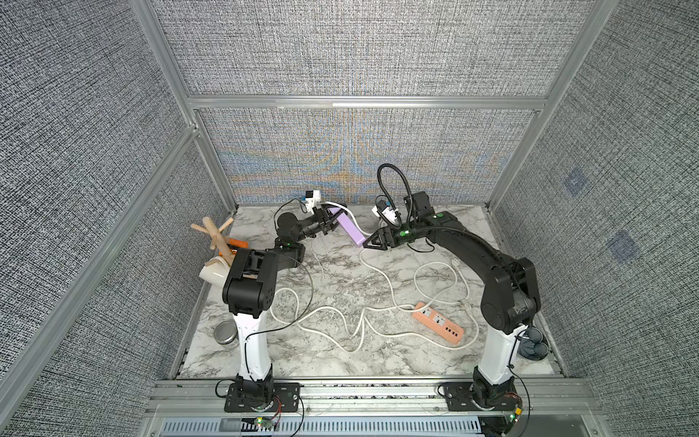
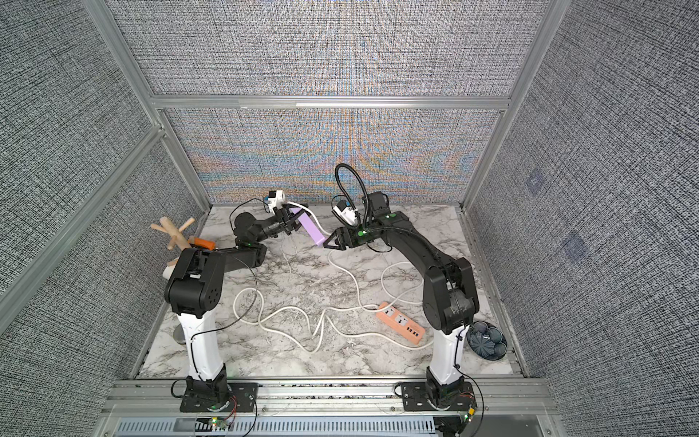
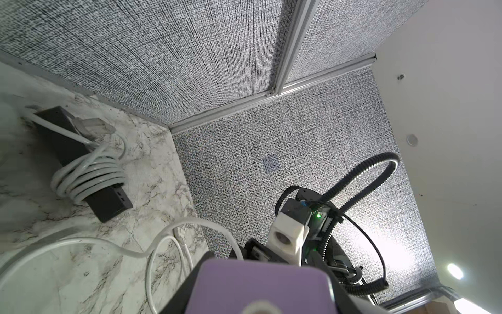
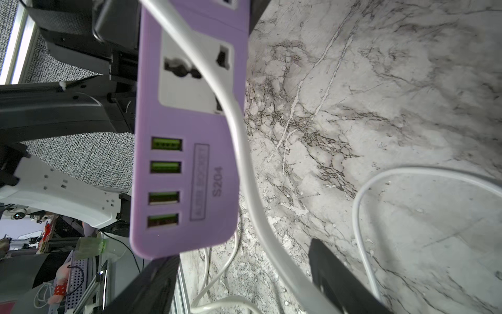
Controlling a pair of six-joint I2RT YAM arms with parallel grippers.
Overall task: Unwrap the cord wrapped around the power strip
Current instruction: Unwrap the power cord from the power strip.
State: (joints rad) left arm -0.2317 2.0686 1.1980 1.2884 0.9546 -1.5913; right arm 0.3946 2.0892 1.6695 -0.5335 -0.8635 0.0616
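The biggest thing was the marble table [image 1: 416, 363], and loose white cords lay all over it. The left arm [image 1: 249, 280] and the right arm [image 1: 491, 272] both reached toward the back of the table, and their tips were close together. The purple power strip [image 1: 351, 229] was up in the air, off the table and tilted, with one end high and one end low. The left gripper [image 1: 333, 219] was squeezed tight on its high end. The right gripper [image 1: 368, 243] was just beside its low end with its jaws wide apart, pinching nothing. The strip's white cord [image 4: 245, 157] ran across the socket side and then passed down between those two spread fingers [image 4: 334, 271]. It was right next to one finger, but it was hard to tell if they touched. An orange power strip [image 1: 438, 321] lay flat on the table near the right arm's base, with cord lying loose around it. In the left wrist view a black power strip [image 3: 108, 201] lay on the table close to the wall, and a white cord coil [image 3: 89, 176] was wound around its middle. A wooden stand [image 1: 215, 236] and a white mug [image 1: 213, 274] sat at the table's left edge. A round metal tin [image 1: 225, 333] stood by the left arm, and a dark bowl [image 2: 486, 338] sat by the right arm's base.
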